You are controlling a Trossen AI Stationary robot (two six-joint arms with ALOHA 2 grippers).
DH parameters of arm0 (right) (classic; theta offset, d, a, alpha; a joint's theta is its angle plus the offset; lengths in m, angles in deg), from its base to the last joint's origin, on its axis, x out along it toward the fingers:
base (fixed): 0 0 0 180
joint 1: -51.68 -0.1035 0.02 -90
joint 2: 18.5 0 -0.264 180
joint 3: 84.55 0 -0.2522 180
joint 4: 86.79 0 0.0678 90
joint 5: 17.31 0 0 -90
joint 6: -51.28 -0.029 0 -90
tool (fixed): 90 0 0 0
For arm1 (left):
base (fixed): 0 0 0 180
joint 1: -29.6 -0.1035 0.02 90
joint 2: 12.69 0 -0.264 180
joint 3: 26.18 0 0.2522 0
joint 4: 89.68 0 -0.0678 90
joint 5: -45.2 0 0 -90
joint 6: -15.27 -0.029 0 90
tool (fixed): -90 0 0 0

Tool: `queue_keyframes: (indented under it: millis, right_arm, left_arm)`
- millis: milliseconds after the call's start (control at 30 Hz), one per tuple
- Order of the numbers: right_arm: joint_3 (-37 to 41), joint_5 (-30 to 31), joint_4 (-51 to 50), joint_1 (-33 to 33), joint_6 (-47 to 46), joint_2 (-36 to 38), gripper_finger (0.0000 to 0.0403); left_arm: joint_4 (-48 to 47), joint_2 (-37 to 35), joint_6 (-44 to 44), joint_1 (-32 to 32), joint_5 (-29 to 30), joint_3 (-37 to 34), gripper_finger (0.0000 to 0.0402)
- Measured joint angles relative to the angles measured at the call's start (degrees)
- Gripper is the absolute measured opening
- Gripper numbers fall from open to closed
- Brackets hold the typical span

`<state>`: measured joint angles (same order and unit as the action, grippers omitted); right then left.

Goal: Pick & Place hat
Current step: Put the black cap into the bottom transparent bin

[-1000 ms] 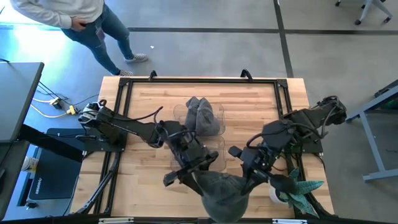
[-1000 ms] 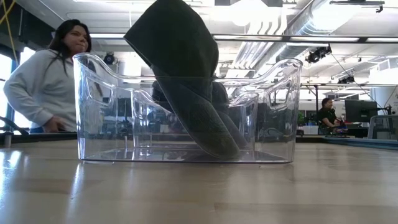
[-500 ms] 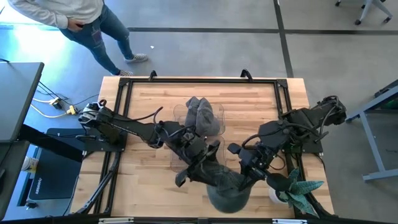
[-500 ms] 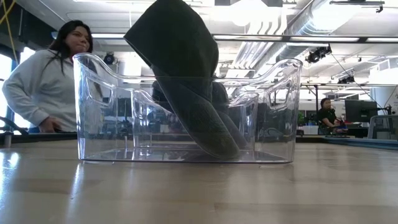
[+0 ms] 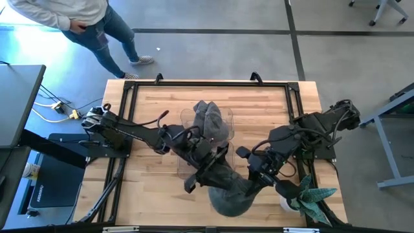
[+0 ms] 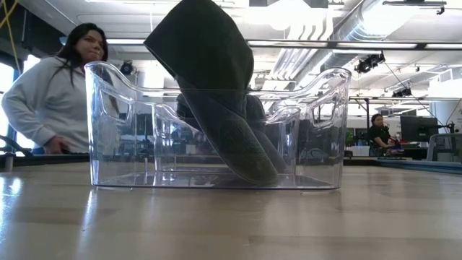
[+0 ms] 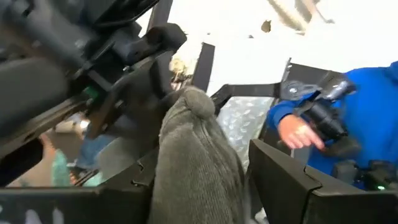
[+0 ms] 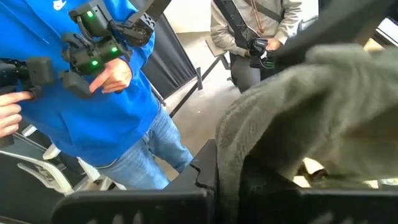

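So we're looking at a job that's partly done, judging by how things are lying. One grey knit hat [image 5: 211, 122] is already sitting in the clear plastic bin [image 5: 228, 155] toward 12 o'clock of the table's middle, slumping over its rim, and in the low view it's draping down inside the see-through wall [image 6: 115, 130].

Now the right arm is holding up a second hat [image 5: 229, 191] at about 6 o'clock, near the front edge of the wooden table [image 5: 149, 103], not yet over the bin. We're seeing the left gripper [image 5: 206, 173] part open around the cloth on its 9 o'clock side, fingers not yet clamped on fabric. The right gripper [image 5: 259, 182] is squeezing tight on the 3 o'clock side. What's left, we're guessing: carrying it toward 12 o'clock and dropping it in.

Material-wise, the hat is looking soft and floppy, a ribbed fuzzy knit, sagging into a rounded dome between the two grippers. In the left wrist view it's bunching into a blunt lump [image 7: 196, 162]. The bin is rigid, glossy, with scooped handle cut-outs. A small potted plant [image 5: 309, 197] is sitting at 4 o'clock, though it's probably fake, hard to say.
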<state>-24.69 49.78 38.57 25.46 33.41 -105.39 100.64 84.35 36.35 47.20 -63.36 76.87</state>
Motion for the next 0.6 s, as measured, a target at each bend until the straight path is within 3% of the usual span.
queue_keyframes:
  millis: [267,467,600]
  right_arm:
    - [0.0,0.1,-2.4,0.0,-0.1,0.0,0.0006]
    - [0.0,2.8,-6.8,0.0,0.0,0.0,0.0003]
    - [0.0,2.9,-7.3,0.0,-0.1,0.0,0.0008]
  left_arm:
    - [-6.5,0.1,-7.6,0.0,4.8,0.0,0.0189]
    - [-5.0,0.0,-7.5,-0.4,0.3,0.0,0.0194]
    - [-4.7,0.0,-8.6,-0.3,1.4,0.0,0.0215]
